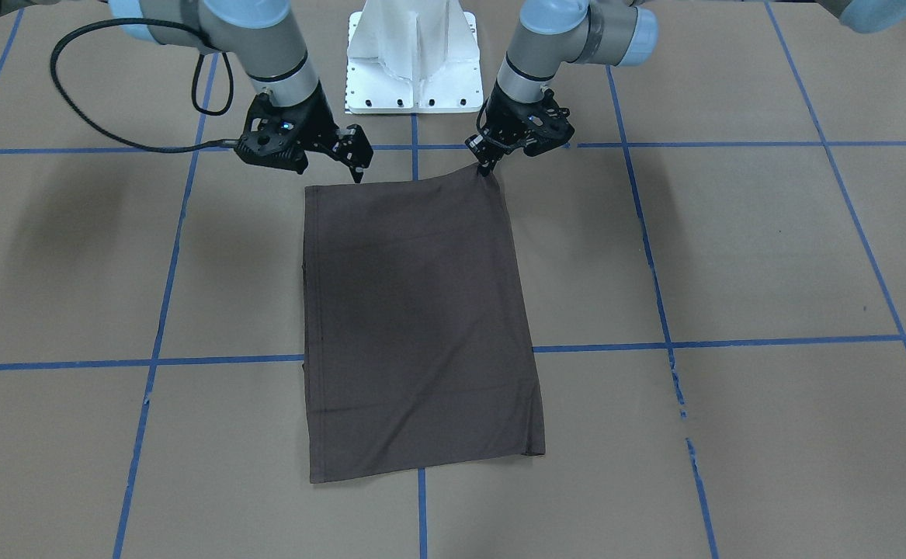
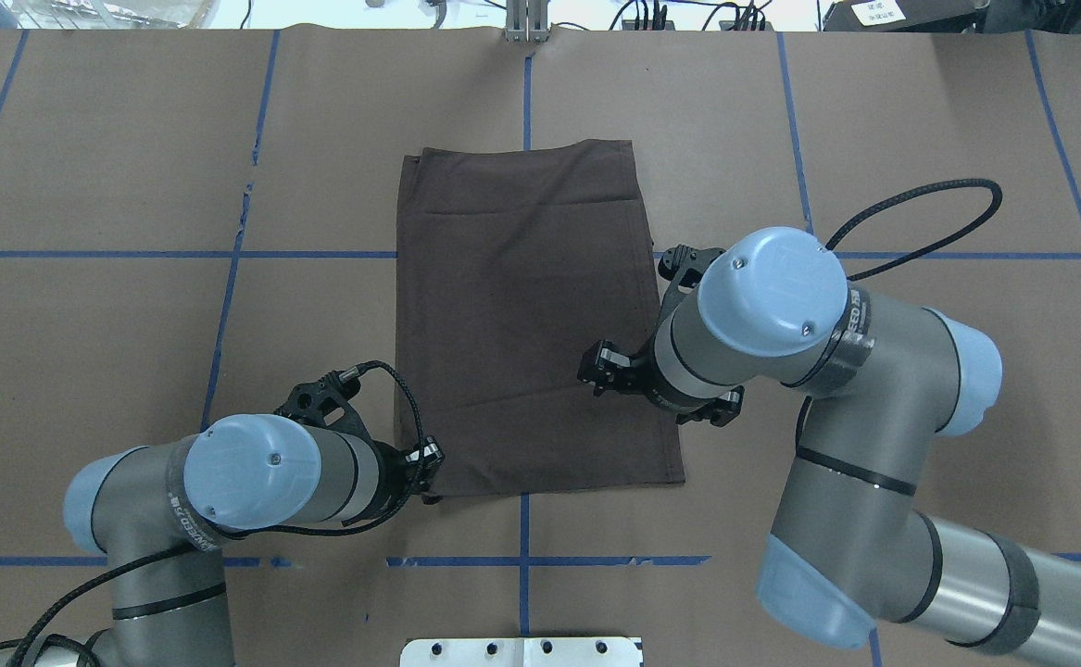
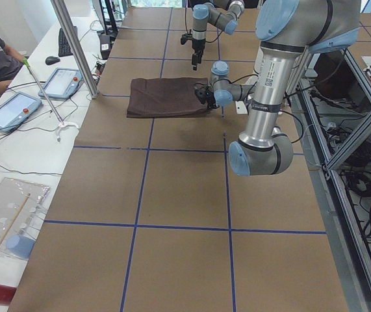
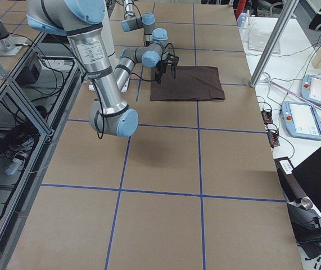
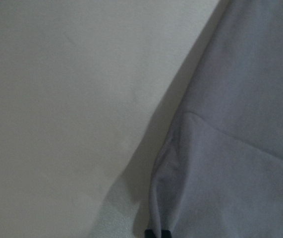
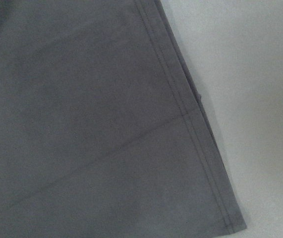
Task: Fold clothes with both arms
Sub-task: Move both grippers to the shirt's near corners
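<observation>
Pinching a robot-side corner of the T-shirt, the left claw is clamped on it — the right claw hovers, fingers apart.

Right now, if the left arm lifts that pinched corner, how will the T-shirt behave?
Probably floppy: the T-shirt tents softly where the left gripper pinches its corner, so it should drape, not hold shape. Likely light: its thin layers lie flat.

Overhead and front cameras face each other over the T-shirt, which wrist cameras (very near) share.
</observation>
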